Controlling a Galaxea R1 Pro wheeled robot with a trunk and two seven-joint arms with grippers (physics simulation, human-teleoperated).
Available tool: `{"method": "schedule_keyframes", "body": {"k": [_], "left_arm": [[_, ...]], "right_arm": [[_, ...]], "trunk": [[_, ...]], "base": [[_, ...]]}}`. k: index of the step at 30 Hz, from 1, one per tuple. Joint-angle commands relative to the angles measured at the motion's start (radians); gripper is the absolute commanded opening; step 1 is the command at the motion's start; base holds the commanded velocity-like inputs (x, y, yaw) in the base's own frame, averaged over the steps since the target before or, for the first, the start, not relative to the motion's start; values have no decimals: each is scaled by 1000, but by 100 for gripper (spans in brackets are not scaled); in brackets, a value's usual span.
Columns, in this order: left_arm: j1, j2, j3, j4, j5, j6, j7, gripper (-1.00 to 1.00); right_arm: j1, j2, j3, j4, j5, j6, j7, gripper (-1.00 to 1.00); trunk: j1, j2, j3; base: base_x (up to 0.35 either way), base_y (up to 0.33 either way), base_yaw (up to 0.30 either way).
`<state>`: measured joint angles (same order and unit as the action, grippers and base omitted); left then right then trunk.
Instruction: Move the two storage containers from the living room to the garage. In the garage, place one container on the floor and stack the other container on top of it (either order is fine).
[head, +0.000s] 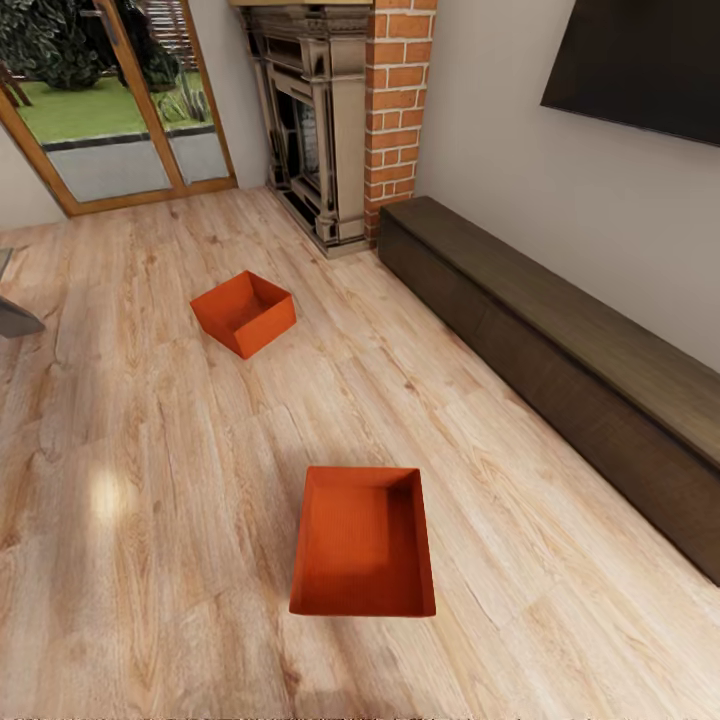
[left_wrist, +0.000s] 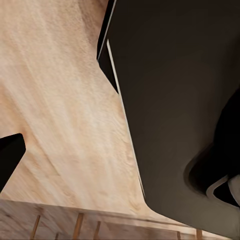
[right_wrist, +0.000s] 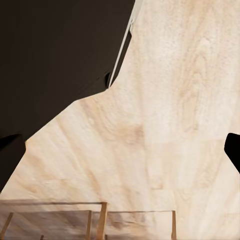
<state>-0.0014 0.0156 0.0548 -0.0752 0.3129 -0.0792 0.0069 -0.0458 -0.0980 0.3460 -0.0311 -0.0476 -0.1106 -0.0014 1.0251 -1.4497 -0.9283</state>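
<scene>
While both bins (head: 363, 540) (head: 244, 312) sit apart, wrist cameras face planks (right_wrist: 170, 125).

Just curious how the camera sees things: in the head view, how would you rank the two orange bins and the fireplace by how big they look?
1. fireplace
2. near bin
3. far bin

The bins seem alike; nearness probably makes one look bigger.

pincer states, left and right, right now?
Left pincer: cannot be told; the left wrist view gives dark shapes over wood floor.
Right pincer: cannot be told; same in the right wrist view. Neither view shows anything held.
</scene>
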Motion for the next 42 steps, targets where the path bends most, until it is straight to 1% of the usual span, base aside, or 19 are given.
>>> {"method": "schedule_keyframes", "body": {"k": [1, 19, 30, 38, 39, 42], "left_arm": [[0, 0, 5, 0, 0, -2, 1, 100], [0, 0, 5, 0, 0, -2, 1, 100], [0, 0, 5, 0, 0, -2, 1, 100], [0, 0, 5, 0, 0, -2, 1, 100], [0, -6, 11, 6, 6, 4, -1, 100], [0, -20, 12, 7, 4, 10, 0, 100]], "right_arm": [[0, 0, 6, 0, -5, -3, 0, 100], [0, 0, -3, 0, -6, -10, -5, 100], [0, 1, 3, 0, 0, -14, -14, 100], [0, 1, 1, 0, -5, -12, -13, 100], [1, 1, 1, 6, 0, -12, -8, 100], [1, 1, 1, 10, 1, -12, -6, 100]], "trunk": [[0, 0, -2], [0, 0, -30], [0, 0, -32], [0, 0, -33], [0, 0, -33], [0, 0, -33]], "base": [[0, 0, 0], [0, 0, 0], [0, 0, 0], [0, 0, 0], [0, 0, 0], [0, 0, 0]]}}
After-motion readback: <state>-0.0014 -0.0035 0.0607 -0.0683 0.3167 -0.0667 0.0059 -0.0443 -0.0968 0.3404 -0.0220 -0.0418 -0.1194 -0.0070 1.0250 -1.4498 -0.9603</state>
